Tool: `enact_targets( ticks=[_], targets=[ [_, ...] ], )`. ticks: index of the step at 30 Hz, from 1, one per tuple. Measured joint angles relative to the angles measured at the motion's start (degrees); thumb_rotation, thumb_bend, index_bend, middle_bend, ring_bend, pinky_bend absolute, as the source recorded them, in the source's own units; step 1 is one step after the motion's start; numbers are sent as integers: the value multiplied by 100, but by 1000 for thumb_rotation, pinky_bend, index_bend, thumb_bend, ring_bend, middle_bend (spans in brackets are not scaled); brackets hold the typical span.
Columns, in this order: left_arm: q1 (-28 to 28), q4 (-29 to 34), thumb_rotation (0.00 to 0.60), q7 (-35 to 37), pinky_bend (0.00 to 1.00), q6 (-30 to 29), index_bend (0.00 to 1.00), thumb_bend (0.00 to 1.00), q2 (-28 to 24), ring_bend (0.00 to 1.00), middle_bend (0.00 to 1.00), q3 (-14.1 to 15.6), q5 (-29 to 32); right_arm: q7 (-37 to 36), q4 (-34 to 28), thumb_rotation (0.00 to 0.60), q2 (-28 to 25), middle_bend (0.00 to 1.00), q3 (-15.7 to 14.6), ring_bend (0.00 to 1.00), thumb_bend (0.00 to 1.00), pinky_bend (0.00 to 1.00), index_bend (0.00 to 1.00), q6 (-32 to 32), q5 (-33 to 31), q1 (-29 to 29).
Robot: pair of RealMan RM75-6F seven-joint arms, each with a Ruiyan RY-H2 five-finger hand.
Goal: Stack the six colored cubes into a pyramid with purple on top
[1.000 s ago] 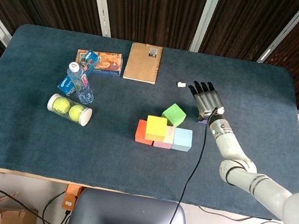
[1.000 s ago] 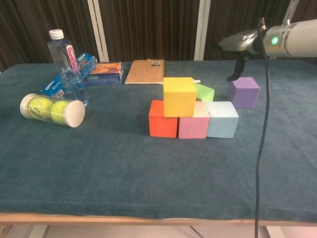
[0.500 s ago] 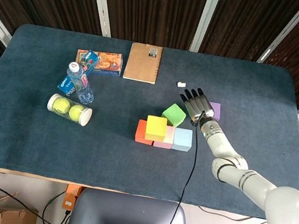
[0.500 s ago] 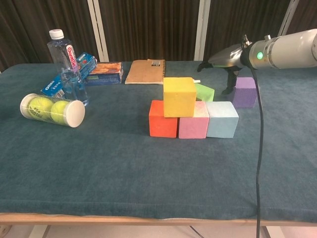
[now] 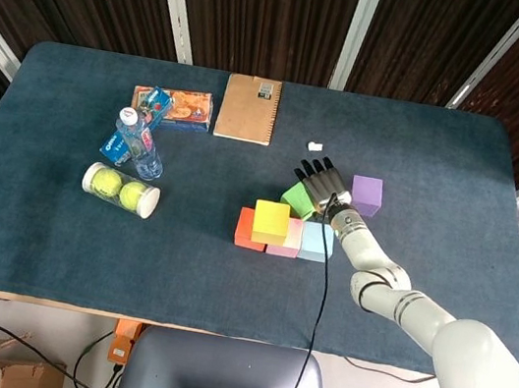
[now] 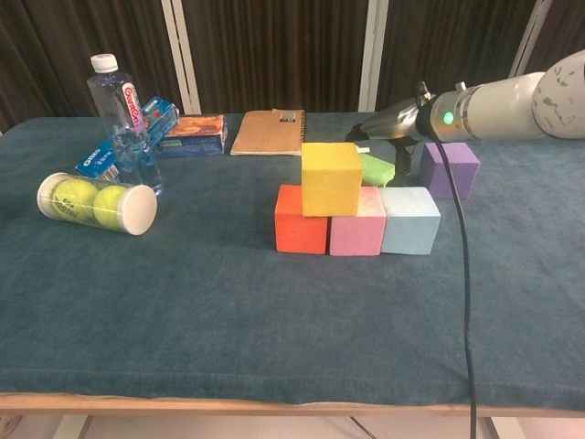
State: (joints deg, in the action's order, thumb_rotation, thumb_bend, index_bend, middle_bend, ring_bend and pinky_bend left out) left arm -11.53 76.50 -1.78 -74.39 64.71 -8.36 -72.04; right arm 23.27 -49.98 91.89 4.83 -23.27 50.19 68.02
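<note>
the right hand (image 5: 319, 186) has moved left from the purple cube (image 5: 366, 194) to hover over the green cube (image 5: 295, 200), fingers wide, holding nothing. green probably goes up next, beside the yellow cube (image 5: 271, 218).

Purple cube (image 5: 366, 194) beside green cube (image 5: 295, 199)

The head view looks steeply down from above the near edge, taking in the whole table (image 5: 51, 249) out to the far curtains. The chest view sits low at the near edge, looking down at a slant across the cloth, much closer. Both share the cube stack (image 5: 285, 231) (image 6: 356, 212) and the left-side clutter.
</note>
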Motion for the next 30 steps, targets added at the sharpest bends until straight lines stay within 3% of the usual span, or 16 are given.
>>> enact_targets(
  ticks=[6, 15, 21, 25, 30],
  targets=[
    [12, -79, 575, -237, 87, -144, 113, 157, 64, 0, 46, -6, -20, -150, 29, 598, 40, 0, -24, 0, 271, 0, 250, 98, 108, 20],
    [26, -77, 574, -241, 87, -194, 111, 157, 91, 0, 45, -10, -47, -461, 127, 600, 104, 0, 73, 0, 274, 0, 524, -31, 275, -44],
    [56, -68, 575, -218, 87, -272, 111, 157, 93, 0, 46, 3, -97, -638, -6, 600, -27, 0, 206, 0, 274, 0, 557, -340, 320, -172],
    [100, -45, 573, -190, 87, -408, 111, 157, 80, 0, 45, 17, -191, -647, -456, 600, -321, 13, 310, 0, 274, 0, 571, -733, 248, -327],
    [159, 5, 575, -134, 87, -585, 111, 157, 52, 0, 45, 68, -386, -580, -1688, 600, -1024, 14, 446, 0, 274, 0, 576, -1275, -52, -602]
  ],
)
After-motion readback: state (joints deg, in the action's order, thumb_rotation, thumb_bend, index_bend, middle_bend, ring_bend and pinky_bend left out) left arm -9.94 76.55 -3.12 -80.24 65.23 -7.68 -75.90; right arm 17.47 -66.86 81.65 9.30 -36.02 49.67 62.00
